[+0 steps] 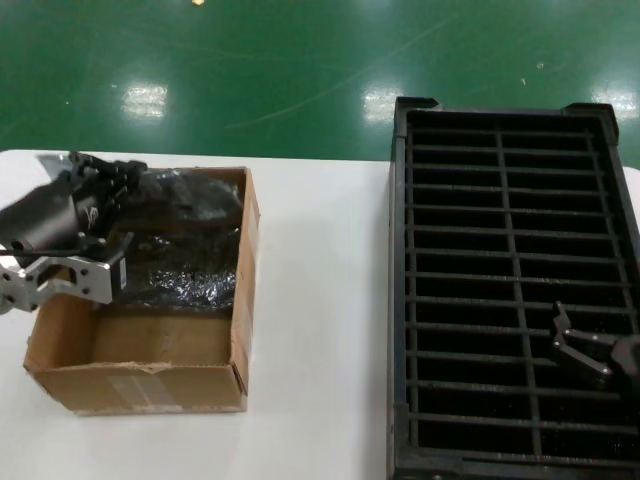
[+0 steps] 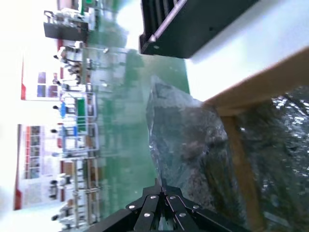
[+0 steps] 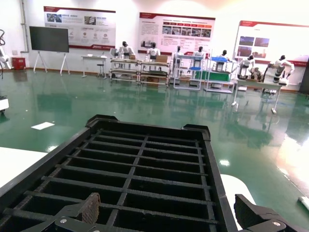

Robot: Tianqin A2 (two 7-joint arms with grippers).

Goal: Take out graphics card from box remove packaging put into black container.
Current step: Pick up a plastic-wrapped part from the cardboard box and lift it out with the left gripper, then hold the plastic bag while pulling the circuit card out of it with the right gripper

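The brown cardboard box [image 1: 140, 385] sits at the left of the white table. My left gripper [image 1: 133, 182] hangs over its far end, shut on the edge of the crinkly grey packaging [image 1: 195, 200], which is raised above the box's far wall. In the left wrist view the gripper [image 2: 164, 191] pinches the bag [image 2: 188, 140] beside the box wall [image 2: 251, 92]. The graphics card is hidden inside the bag. The black container [image 1: 510, 290] stands at the right. Over its near right part my right gripper [image 1: 562, 342] hovers open, with its pad [image 3: 90, 208] above the ribs [image 3: 145, 169].
More shiny bagged material [image 1: 185, 280] lies in the box's far half, and its near half shows bare cardboard floor [image 1: 160, 340]. A strip of white table [image 1: 320, 300] separates box and crate. Green floor [image 1: 300, 70] lies beyond the table's far edge.
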